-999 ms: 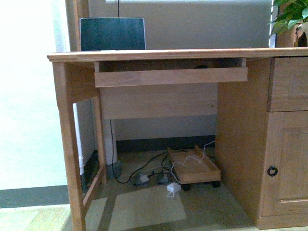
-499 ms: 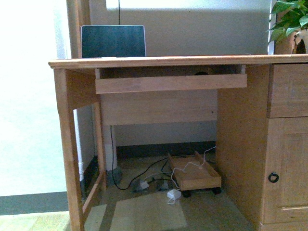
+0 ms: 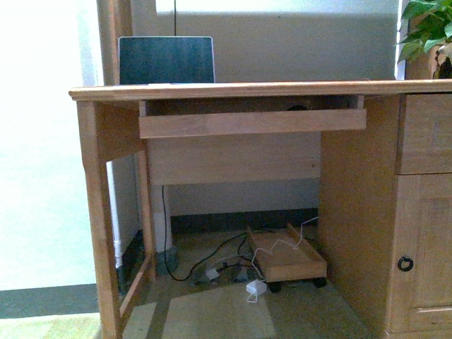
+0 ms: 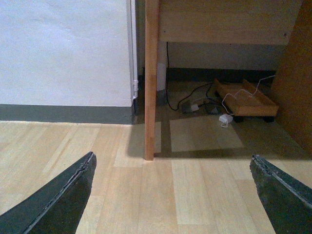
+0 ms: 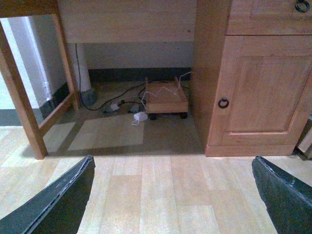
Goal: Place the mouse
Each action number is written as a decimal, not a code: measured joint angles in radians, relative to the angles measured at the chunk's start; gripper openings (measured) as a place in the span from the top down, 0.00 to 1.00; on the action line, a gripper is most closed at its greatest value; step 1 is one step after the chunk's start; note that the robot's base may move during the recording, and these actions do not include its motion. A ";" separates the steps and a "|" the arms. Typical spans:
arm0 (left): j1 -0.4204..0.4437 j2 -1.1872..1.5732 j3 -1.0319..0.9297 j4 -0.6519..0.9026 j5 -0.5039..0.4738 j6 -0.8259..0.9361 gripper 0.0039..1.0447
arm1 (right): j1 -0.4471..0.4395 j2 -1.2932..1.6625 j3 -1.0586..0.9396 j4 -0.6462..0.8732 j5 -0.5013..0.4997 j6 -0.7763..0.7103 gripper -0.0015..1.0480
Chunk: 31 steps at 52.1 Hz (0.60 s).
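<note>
The left tool point(image 4: 171, 157) and right tool point(image 5: 172, 159) hang spread wide and empty above the floor point(image 5: 156, 190). Farther off, the mouse point(image 3: 297, 108) shows as a dark sliver on the pull-out tray point(image 3: 252, 121) under the tabletop point(image 3: 247, 90). It is probably light, rigid and slippery, best pinched across its sides.

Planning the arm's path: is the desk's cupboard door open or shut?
Shut: the cupboard door sits flush in its frame, ring pull facing outward, no gap visible at its edges.

Three views facing desk point(image 3: 233, 90)
</note>
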<state>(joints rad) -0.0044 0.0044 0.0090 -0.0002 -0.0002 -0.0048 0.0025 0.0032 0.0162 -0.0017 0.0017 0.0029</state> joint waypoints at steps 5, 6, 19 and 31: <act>0.000 0.000 0.000 0.000 0.000 0.000 0.07 | 0.000 0.000 0.000 0.000 0.000 0.000 0.07; 0.000 0.000 0.000 0.000 0.000 0.000 0.07 | 0.000 0.000 0.000 0.000 0.000 0.000 0.07; 0.000 0.000 0.000 0.000 0.000 0.000 0.07 | 0.000 0.000 0.000 0.000 0.000 0.000 0.07; 0.000 0.000 0.000 0.000 0.000 0.000 0.07 | 0.000 0.000 0.000 0.000 0.000 0.000 0.07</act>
<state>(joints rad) -0.0044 0.0044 0.0090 -0.0002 -0.0002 -0.0048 0.0025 0.0032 0.0162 -0.0017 0.0013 0.0029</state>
